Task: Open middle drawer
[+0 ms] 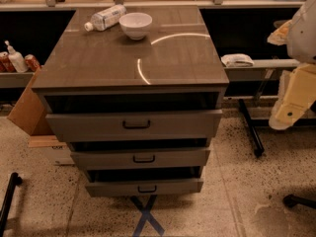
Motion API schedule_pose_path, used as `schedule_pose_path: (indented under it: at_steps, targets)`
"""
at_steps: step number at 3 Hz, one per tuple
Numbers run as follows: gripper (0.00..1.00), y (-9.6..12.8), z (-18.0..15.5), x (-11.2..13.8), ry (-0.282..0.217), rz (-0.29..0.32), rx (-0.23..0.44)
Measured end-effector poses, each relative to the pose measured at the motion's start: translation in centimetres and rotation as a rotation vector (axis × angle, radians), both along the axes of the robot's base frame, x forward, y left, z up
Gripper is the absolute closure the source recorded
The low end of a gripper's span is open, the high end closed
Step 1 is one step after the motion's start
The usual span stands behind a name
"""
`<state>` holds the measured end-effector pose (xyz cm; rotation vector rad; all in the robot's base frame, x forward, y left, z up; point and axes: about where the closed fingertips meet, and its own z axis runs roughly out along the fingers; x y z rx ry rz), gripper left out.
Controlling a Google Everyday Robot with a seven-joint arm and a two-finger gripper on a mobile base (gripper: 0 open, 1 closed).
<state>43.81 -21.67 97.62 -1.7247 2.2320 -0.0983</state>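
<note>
A grey-brown cabinet [128, 58] stands in the middle with three drawers stacked in its front. The middle drawer [98, 159] has a front of medium height with a small dark bail handle [143, 158] at its centre. A dark gap shows above its front. The tallest drawer [89, 126] is above it and the slimmest drawer [113, 187] below it. My gripper [289, 107] is on the white and cream arm at the right edge of the view. It hangs well to the right of the cabinet, above the level of the cabinet top, and touches nothing.
A plastic bottle [104, 18] lies on its side next to a white bowl [136, 24] on the cabinet top. A cardboard box [27, 107] leans at the cabinet's left. A black frame leg [252, 127] stands on the floor at right. A blue tape cross [146, 216] marks the floor in front.
</note>
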Motion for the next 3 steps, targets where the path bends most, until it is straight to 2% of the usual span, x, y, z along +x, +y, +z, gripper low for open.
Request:
schedule_pose_path:
  at_steps: [1,2,3]
  targets:
    - [0.00,0.0,0.0,0.0,0.000,0.000,0.000]
    - [0.00,0.1,-1.1,0.0,0.005,0.035,0.011]
    - [0.00,0.4,-5.7,-0.4,0.039,0.110,0.059]
